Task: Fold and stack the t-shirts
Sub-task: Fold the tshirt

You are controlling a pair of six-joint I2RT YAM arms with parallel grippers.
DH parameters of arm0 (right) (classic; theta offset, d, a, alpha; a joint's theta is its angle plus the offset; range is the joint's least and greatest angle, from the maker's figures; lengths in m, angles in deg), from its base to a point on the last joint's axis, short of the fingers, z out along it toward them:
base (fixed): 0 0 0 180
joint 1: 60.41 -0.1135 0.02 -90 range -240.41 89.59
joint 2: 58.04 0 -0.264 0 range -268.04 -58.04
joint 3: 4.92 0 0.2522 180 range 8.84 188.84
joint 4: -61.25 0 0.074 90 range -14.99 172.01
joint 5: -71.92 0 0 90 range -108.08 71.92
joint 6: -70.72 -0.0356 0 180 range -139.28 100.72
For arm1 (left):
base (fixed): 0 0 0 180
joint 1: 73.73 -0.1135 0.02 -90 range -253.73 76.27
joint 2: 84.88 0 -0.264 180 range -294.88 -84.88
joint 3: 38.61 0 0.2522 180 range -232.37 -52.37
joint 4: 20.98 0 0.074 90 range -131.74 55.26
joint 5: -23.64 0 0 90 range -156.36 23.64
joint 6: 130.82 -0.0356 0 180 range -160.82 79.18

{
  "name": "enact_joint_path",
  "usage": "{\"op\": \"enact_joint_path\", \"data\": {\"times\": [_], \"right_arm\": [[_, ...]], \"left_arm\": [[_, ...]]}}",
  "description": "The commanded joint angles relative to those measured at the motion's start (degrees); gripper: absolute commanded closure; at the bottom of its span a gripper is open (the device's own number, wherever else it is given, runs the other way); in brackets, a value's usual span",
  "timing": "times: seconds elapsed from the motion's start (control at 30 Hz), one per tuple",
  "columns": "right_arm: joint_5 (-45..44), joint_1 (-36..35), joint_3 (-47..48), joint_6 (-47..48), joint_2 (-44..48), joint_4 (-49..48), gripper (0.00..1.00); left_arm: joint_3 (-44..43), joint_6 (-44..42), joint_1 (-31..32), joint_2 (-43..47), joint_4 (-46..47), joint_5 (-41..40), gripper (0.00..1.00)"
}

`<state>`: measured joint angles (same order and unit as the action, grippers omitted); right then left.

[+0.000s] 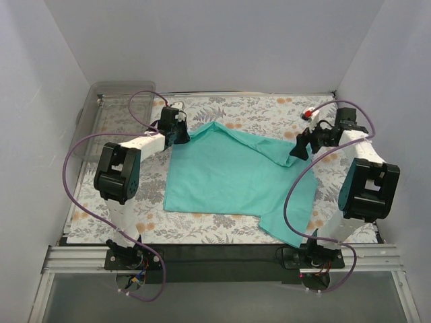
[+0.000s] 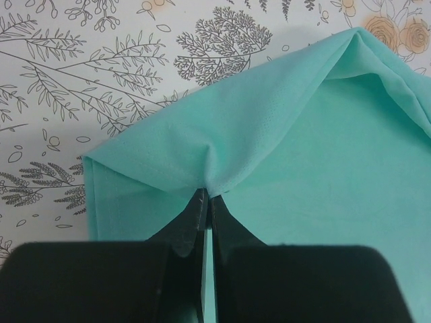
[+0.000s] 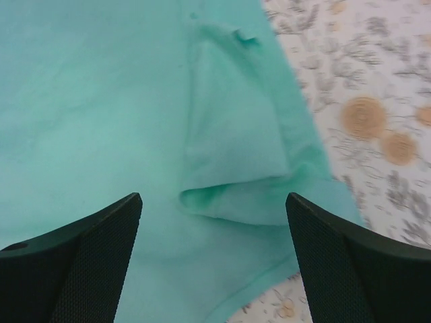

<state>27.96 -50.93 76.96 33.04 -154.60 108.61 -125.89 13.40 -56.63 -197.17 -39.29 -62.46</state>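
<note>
Clear bin point(image 1: 111, 111) beside left gripper point(image 2: 207, 202)

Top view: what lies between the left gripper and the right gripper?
The t-shirt: the top view shows its teal fabric spanning from the left gripper, which pinches one edge, to the right gripper, fingers open.

We show the left arm point(image 1: 120, 171) reaching forward, its left gripper point(image 2: 205, 196) pinched shut on a fold of the t-shirt point(image 2: 323, 168). The right arm point(image 1: 367, 185) bends inward, its right gripper point(image 3: 212, 198) spread wide, holding nothing.
</note>
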Motion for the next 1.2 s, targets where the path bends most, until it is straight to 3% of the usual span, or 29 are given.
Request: {"op": "enact_joint_path", "data": {"times": [0.0,0.3,0.67,0.83,1.0,1.1,1.17], "right_arm": [[0.63,1.87,3.43,-18.09,1.72,-7.31,0.21],[-11.74,-2.88,6.14,-34.28,-7.15,-11.37,0.39],[-20.29,-4.90,7.11,-38.34,-11.72,-13.04,0.48],[-17.39,-5.52,8.00,-39.83,-14.27,-13.04,0.74],[-17.47,-5.61,8.96,-41.15,-15.42,-13.04,0.86],[-18.79,-5.61,9.58,-41.06,-14.81,-13.21,0.99],[-19.85,-5.61,10.37,-40.63,-14.37,-13.48,0.99]], "left_arm": [[0.83,-1.13,-0.49,3.13,0.16,1.46,1.00],[1.53,-1.31,-0.76,3.57,0.69,2.69,1.00],[1.36,-1.22,-0.76,3.57,0.87,3.57,1.00],[1.01,-1.31,-0.76,3.48,0.87,3.57,1.00],[0.74,-1.48,-0.93,3.66,0.86,3.66,1.00],[0.66,-1.66,-1.11,3.75,0.78,3.66,1.00],[0.57,-1.66,-1.28,3.83,0.78,3.66,1.00]]}}
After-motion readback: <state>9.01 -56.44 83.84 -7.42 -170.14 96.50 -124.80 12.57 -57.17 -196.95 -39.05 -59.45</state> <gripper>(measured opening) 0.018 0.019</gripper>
